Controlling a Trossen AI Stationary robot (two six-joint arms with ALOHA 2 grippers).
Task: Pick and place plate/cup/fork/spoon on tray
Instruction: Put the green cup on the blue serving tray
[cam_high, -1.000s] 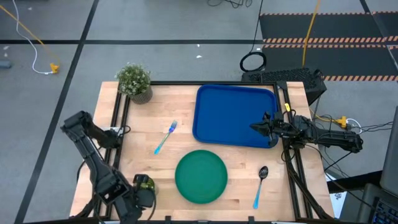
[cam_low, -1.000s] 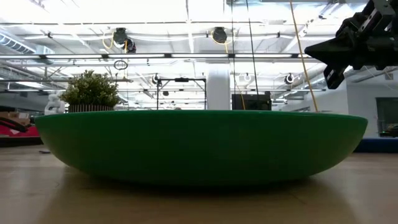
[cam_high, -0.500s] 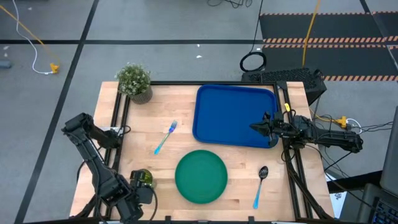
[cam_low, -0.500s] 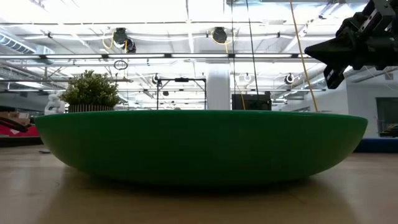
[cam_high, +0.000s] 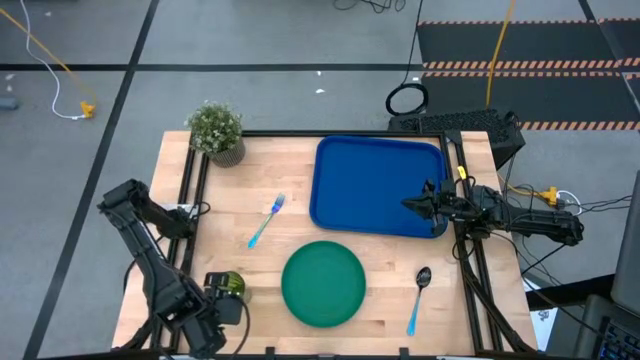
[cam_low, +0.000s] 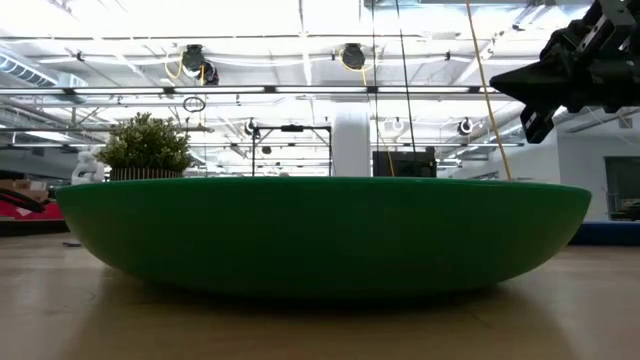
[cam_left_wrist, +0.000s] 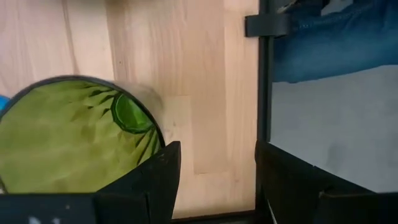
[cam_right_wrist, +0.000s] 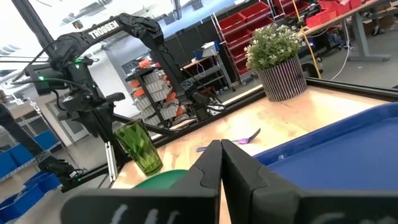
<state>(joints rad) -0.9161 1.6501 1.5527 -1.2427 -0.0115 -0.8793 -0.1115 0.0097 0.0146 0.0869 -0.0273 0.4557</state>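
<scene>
The cup (cam_high: 229, 284) is seen upright on the tabletop (cam_high: 300, 190), left of the plate (cam_high: 323, 283). The left hand (cam_high: 212, 318) is released beside the cup; the right hand (cam_high: 410, 204) is clenched, empty, above the tray (cam_high: 370, 175).

My room: grey floor (cam_high: 250, 40) w/ stripy mats (cam_high: 520, 65), bright ceiling lights (cam_low: 300, 20), red bins (cam_right_wrist: 249, 25) on shelves, & a potted plant (cam_high: 216, 131) at my table's corner.

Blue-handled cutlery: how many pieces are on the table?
2. The fork lies on the wood left of the tray, above the plate. The spoon lies right of the plate, below the tray. None seems hidden.
</scene>
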